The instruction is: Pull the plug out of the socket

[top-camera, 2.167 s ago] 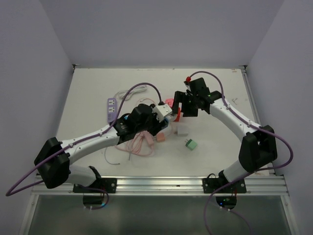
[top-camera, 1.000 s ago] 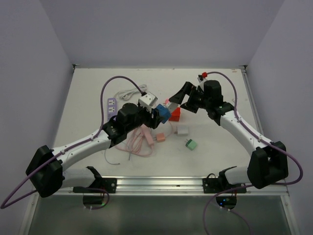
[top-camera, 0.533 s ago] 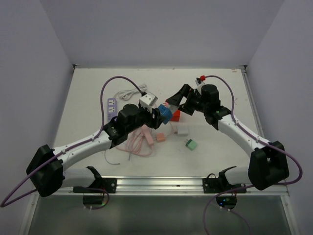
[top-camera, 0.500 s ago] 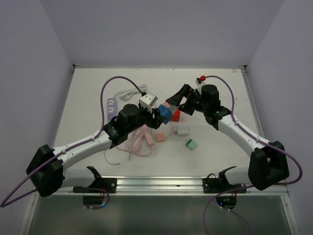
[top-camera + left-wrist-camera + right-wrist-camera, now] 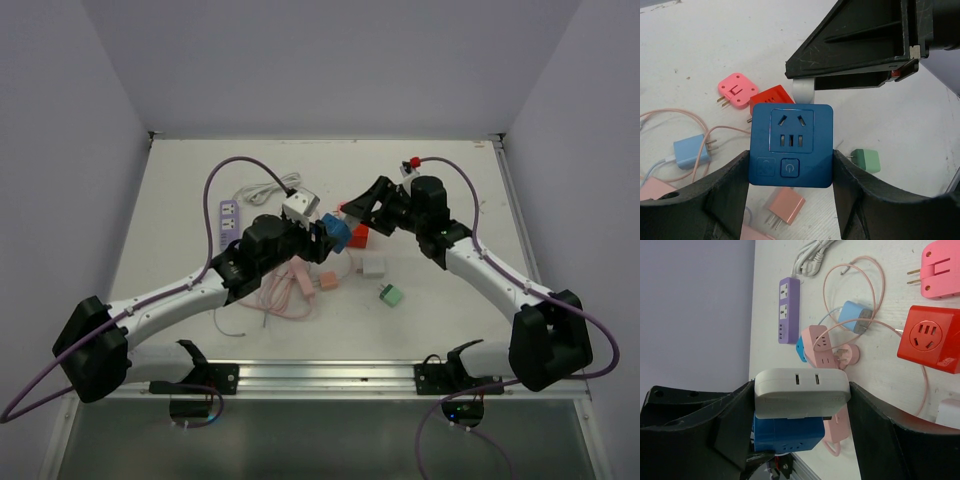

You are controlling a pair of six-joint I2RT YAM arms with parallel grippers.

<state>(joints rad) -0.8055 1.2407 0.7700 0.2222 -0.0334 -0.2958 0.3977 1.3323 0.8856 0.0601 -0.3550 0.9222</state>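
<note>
A blue cube socket [image 5: 791,145] hangs above the table, and my left gripper [image 5: 791,159] is shut on its two sides. A white plug [image 5: 801,390] sits pushed into the far side of the blue cube socket [image 5: 786,434]. My right gripper [image 5: 801,391] is shut on that plug, one finger against each end. From the left wrist view only a white sliver of the plug [image 5: 802,91] shows under the right gripper's black fingers [image 5: 860,50]. Seen from above, the left gripper [image 5: 325,236] and right gripper [image 5: 356,208] meet at the socket [image 5: 336,231] over mid-table.
Below on the table lie a red cube socket [image 5: 932,337], a pink plug [image 5: 940,267], a purple power strip [image 5: 788,310], a pink strip with coiled cable [image 5: 822,347], a light blue charger [image 5: 854,316], a green charger [image 5: 391,294] and a white charger [image 5: 372,267].
My right gripper has moved in onto the white plug and its jaws have come together on it. The left arm has raised and turned the blue socket.
</note>
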